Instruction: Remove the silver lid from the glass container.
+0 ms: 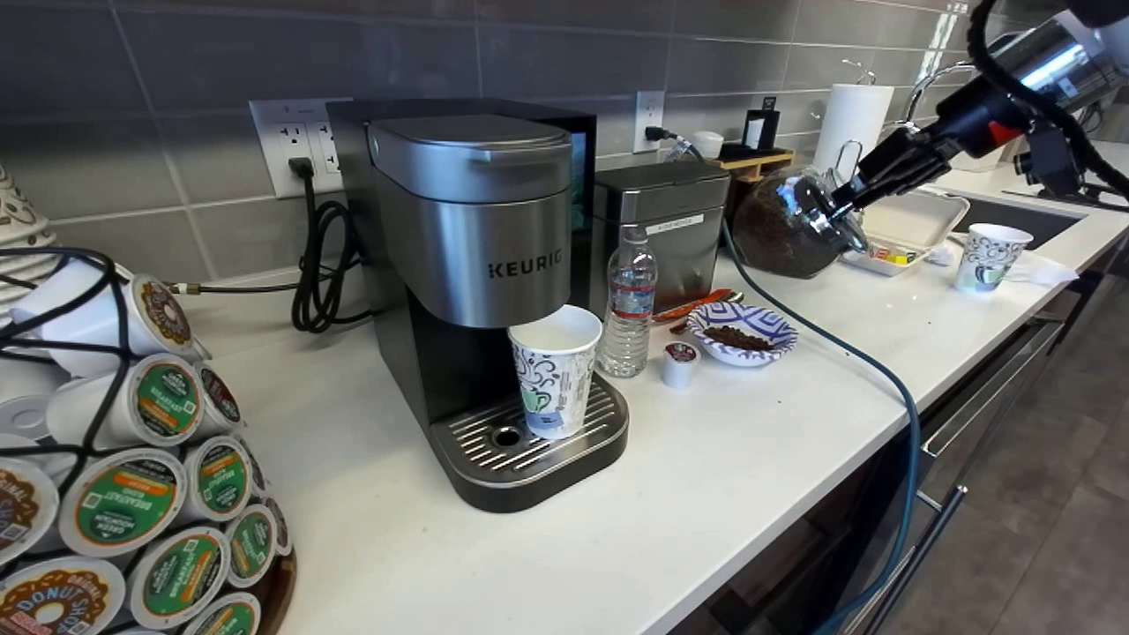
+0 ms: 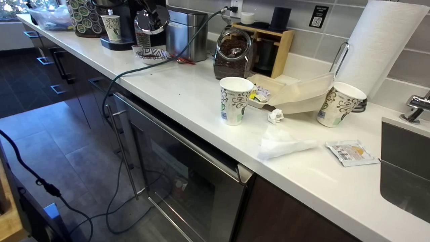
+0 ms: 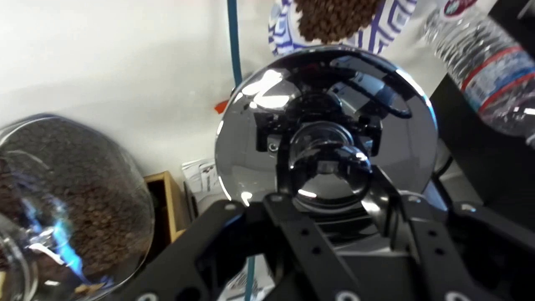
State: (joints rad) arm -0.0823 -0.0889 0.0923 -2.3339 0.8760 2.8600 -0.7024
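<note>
Above counter [image 2: 188, 87], tool [image 3: 330, 169] grips one silver lid [image 3: 324, 138]; one glass container [image 1: 781, 229] apart.

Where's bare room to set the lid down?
Bare counter lies in front of the coffee bean jar, between the teal cable and nearest paper cup; also between the Keurig and racked coffee pods. Crowded: around the patterned bowl and open takeout box.

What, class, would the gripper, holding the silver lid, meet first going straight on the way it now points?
Leading with the silver lid, the gripper would perhaps meet the grey canister or the counter near the patterned bowl; the lid hides that line in the wrist view, so which is unclear.
</note>
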